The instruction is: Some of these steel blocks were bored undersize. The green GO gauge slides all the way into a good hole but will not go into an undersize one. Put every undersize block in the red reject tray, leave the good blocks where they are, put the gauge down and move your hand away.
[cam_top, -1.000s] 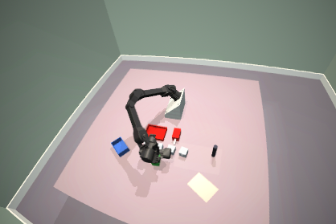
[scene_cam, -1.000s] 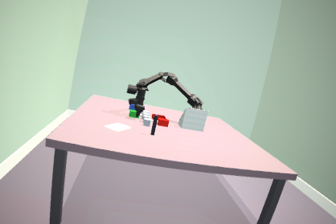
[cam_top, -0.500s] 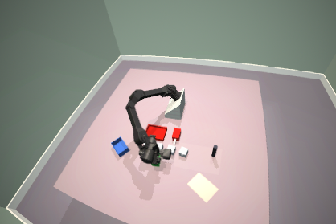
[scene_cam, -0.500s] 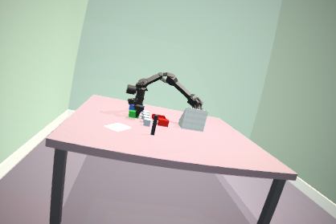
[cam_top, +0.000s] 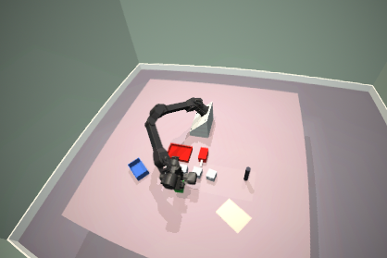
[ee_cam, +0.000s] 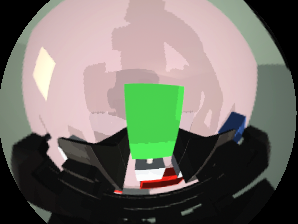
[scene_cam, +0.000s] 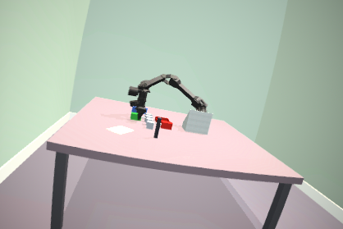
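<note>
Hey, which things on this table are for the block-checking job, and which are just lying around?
For the job:
- green gauge
- steel blocks
- red reject tray

Apparently just lying around:
- blue tray
- red piece with a pale stub
- dark upright cylinder
- pale flat sheet

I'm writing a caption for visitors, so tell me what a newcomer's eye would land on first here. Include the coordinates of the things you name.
Probably the bright green gauge (scene_cam: 135, 116) (ee_cam: 153, 120), clamped in the gripper (ee_cam: 149, 125) and filling the middle of the wrist view. Next, the black arm (cam_top: 155, 136) (scene_cam: 185, 89) arching over the pink table (cam_top: 116, 208) (scene_cam: 185, 152), with the red tray (cam_top: 180, 153) beneath it.
</note>
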